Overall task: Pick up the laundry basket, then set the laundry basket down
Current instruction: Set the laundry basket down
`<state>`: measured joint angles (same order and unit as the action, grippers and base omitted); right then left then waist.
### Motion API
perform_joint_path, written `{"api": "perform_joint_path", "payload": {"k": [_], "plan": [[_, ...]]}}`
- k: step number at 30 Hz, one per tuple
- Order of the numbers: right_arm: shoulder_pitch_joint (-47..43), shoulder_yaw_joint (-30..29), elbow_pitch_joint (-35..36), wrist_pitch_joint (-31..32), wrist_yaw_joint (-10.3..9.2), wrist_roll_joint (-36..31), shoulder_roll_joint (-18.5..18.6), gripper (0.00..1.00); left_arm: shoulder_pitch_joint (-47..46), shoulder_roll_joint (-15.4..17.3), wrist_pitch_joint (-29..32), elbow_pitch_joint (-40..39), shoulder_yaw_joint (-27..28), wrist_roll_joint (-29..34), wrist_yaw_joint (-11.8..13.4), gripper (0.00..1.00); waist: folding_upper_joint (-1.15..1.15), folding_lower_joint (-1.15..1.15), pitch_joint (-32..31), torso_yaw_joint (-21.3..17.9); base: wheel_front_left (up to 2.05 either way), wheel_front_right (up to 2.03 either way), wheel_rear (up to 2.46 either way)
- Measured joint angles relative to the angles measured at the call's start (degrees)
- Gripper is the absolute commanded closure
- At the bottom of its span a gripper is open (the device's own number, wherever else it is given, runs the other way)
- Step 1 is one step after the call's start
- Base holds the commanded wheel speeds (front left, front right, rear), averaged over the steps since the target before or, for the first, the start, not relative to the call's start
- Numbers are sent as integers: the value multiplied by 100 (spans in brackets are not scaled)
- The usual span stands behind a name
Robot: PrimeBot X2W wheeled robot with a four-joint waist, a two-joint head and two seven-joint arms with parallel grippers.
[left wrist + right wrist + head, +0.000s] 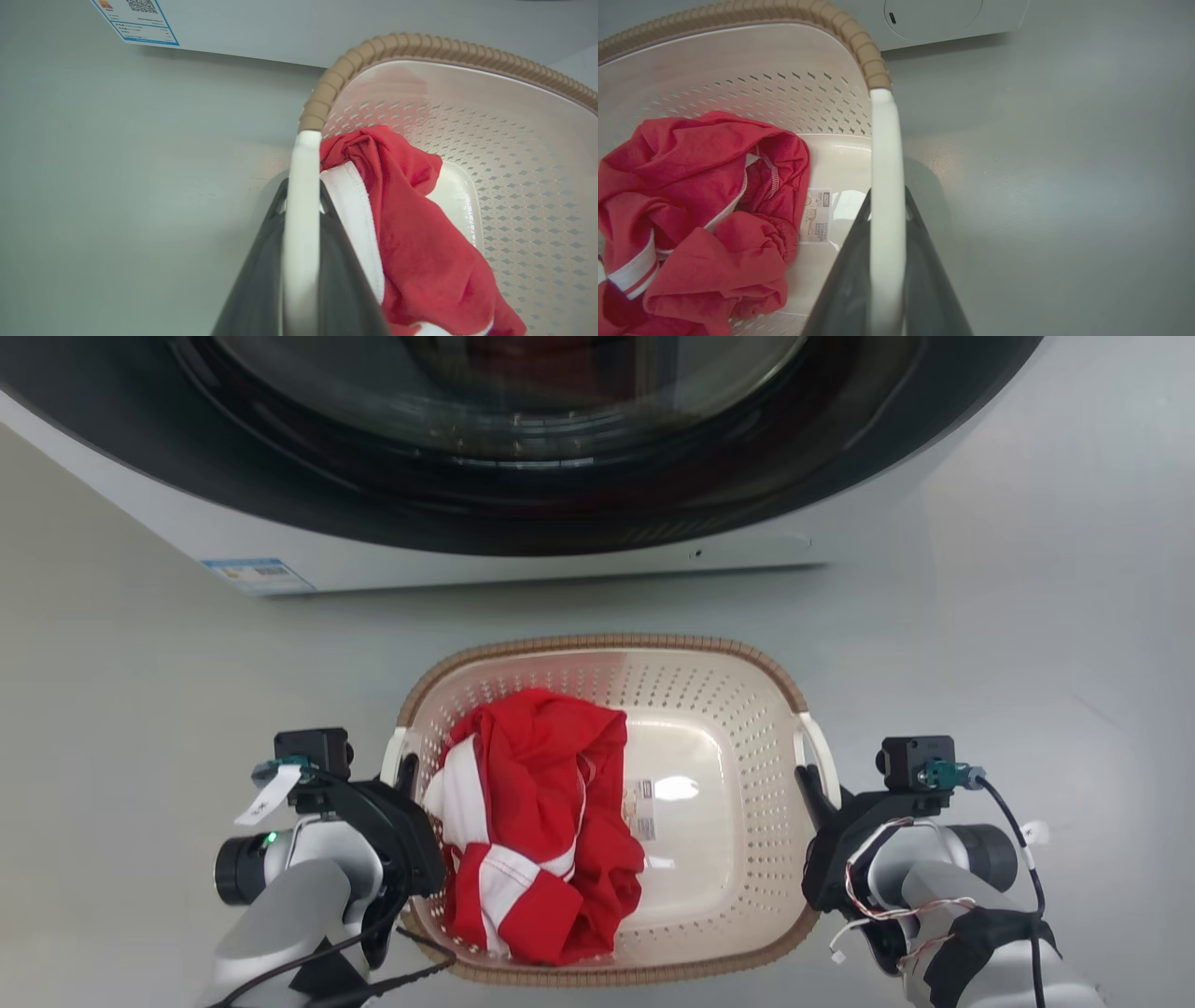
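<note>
Laundry basket (709, 658) is square before me, on the grey floor (121, 709) or just off it, I cannot tell which. Its far rim is near the washing machine (523, 555), and a red-and-white garment (541, 803) is heaped in its left half. My left gripper (408, 770) is clamped on the left handle (301, 177) and my right gripper (808, 784) on the right handle (886, 154), a dark finger either side of each. The grasp looks done; I judge the lift well under way, with the set-down close.
</note>
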<state>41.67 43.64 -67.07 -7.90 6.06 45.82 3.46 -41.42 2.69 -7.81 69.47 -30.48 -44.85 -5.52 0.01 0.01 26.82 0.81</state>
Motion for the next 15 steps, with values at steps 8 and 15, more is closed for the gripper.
{"api": "perform_joint_path", "payload": {"k": [8,15], "plan": [[366,-12,1,-267,-4,-60,64,100,-417,-3,-241,-83,-18,166,51,100,-1,0,691,32,0,0,0],[868,-20,40,-438,-52,-207,141,100,-882,13,-397,-146,-12,218,98,100,0,0,1383,72,0,0,0]]}}
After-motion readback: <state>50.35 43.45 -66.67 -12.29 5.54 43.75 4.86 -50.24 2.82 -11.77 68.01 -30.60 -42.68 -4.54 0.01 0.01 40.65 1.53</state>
